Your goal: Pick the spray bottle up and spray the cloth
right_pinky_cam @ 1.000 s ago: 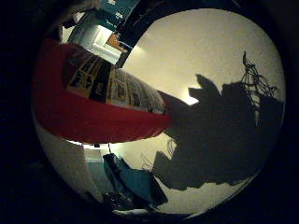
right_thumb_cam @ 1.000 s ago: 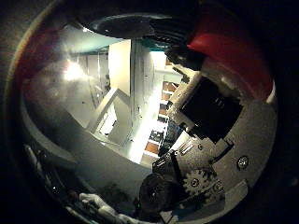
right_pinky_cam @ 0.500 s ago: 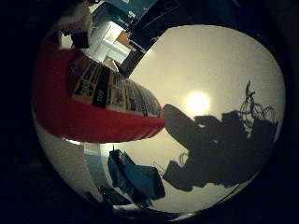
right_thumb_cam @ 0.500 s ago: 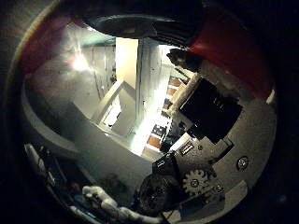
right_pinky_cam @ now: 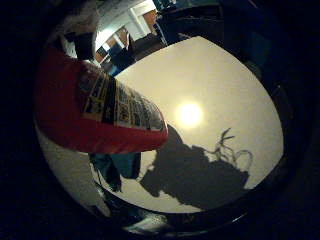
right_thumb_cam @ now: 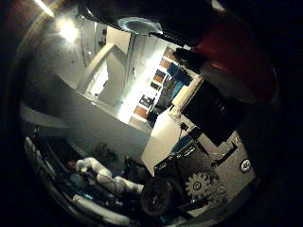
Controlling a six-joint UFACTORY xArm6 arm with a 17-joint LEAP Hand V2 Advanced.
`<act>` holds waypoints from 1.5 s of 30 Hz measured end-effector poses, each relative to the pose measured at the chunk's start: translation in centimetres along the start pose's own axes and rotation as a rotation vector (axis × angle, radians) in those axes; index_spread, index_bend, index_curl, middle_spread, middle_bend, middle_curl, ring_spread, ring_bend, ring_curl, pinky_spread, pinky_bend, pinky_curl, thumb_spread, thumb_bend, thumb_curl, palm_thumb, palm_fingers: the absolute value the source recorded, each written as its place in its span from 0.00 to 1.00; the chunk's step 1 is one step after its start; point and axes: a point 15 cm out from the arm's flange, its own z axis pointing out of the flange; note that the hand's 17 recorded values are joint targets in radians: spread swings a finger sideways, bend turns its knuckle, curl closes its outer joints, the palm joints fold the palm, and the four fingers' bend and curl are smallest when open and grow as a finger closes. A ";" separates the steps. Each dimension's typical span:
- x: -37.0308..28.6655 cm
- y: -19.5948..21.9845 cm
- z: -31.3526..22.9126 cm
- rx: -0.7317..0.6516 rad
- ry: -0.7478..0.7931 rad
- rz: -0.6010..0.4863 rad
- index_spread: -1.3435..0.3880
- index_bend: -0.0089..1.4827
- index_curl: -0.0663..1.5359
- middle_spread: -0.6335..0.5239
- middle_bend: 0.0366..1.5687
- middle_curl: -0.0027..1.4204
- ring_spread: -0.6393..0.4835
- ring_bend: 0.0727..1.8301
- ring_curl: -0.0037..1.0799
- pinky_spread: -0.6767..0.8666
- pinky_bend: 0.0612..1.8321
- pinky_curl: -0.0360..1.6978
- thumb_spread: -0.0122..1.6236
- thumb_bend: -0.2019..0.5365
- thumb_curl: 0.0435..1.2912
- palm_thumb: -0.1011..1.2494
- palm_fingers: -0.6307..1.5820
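The red spray bottle (right_pinky_cam: 70, 115), with a printed label on its side, fills much of the little finger side palm view and lies close against the palm. My hand (right_thumb_cam: 208, 142) shows as black and white geared fingers curled against the bottle's red body, so it is shut on the bottle. The bottle hangs above a white table (right_pinky_cam: 225, 80). A blue-teal cloth (right_pinky_cam: 122, 167) lies on the table, partly hidden behind the bottle's base. The spray head is not clearly seen.
The shadow of hand and bottle (right_pinky_cam: 200, 175) falls on the table beside the cloth, near a bright lamp reflection (right_pinky_cam: 190, 114). Room walls, shelves and a white robot arm (right_thumb_cam: 104, 175) show in the thumb side view.
Both views have swung, so the hand has turned with the bottle in it. The cloth now sits closer under the bottle's base, and the shadow lies further across the table.
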 end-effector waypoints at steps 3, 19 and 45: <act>-1.2 0.9 0.2 -0.103 0.072 -0.058 0.68 0.81 0.46 0.49 0.87 0.43 0.43 0.78 0.56 0.32 0.61 0.55 0.54 0.25 0.54 0.88 0.83; -4.8 2.1 3.3 -0.574 0.479 -0.389 0.68 0.82 0.46 0.49 0.87 0.43 0.42 0.79 0.57 0.31 0.60 0.59 0.55 0.25 0.57 0.87 0.83; -14.4 4.7 11.5 -0.981 0.859 -0.577 0.68 0.81 0.46 0.49 0.87 0.43 0.42 0.79 0.57 0.30 0.59 0.60 0.56 0.25 0.58 0.84 0.83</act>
